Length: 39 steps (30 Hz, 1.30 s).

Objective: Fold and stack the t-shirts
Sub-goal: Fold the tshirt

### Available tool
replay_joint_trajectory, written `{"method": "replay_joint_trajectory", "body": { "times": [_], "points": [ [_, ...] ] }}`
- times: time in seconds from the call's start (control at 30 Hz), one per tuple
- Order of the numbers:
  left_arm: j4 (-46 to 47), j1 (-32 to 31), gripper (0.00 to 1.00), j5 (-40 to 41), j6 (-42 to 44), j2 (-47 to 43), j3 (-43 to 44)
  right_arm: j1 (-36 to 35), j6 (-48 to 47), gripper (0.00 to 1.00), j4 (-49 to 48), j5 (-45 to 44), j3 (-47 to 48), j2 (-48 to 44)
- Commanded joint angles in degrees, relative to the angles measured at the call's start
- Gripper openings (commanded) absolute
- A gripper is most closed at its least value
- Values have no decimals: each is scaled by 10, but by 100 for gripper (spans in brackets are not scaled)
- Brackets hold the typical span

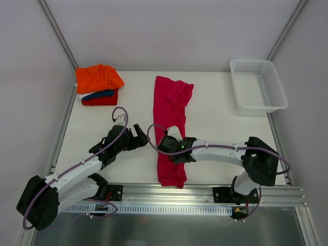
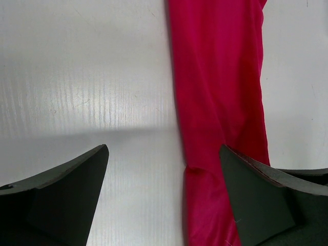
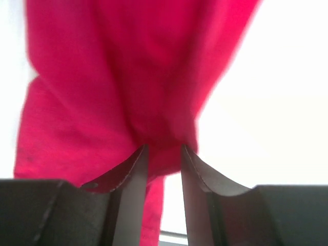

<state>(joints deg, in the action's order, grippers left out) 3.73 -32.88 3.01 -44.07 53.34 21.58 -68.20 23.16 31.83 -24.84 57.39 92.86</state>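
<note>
The magenta t-shirt (image 1: 170, 102) lies as a long narrow strip running from the table's back toward the front edge. My right gripper (image 1: 173, 148) sits on the strip's lower half. In the right wrist view its fingers (image 3: 136, 174) have come close together on a bunched fold of the magenta cloth (image 3: 128, 77). My left gripper (image 1: 142, 136) hangs open just left of the strip. In the left wrist view the strip (image 2: 220, 77) runs past its right finger, with bare table between the fingers. At the back left, the orange (image 1: 99, 78), dark blue (image 1: 100, 94) and red (image 1: 100, 101) t-shirts are stacked.
A white mesh basket (image 1: 261, 108) stands at the back right corner. A metal rail (image 1: 195, 192) carrying both arm bases runs along the near edge. Pale walls with metal posts close in the table's left, back and right sides.
</note>
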Motion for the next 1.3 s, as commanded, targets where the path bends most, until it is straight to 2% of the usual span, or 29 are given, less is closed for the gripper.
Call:
{"method": "replay_joint_trajectory", "body": {
  "times": [0.0, 0.2, 0.37, 0.53, 0.77, 0.93, 1.27],
  "points": [
    [2, 5, 91, -8, -1, 1, -1, -4, 50, 35, 89, -83, 6, -64],
    [3, 5, 91, -8, 2, 7, 1, -11, 118, 35, 167, -148, -15, -115],
    [4, 5, 91, -9, 5, 10, 4, -12, 151, 35, 219, -185, -17, -119],
    [8, 5, 91, -11, 2, 15, 3, -27, 96, 35, 159, -158, 3, -110],
    [13, 5, 91, -12, 1, 17, 2, -66, 36, 29, 125, -128, 96, 11],
    [11, 5, 91, -10, 1, 12, -4, -73, 27, 29, 75, -93, 98, 22],
    [12, 5, 91, -10, 4, 17, -1, -85, 48, 29, 68, -88, 80, 16]
  ]
}}
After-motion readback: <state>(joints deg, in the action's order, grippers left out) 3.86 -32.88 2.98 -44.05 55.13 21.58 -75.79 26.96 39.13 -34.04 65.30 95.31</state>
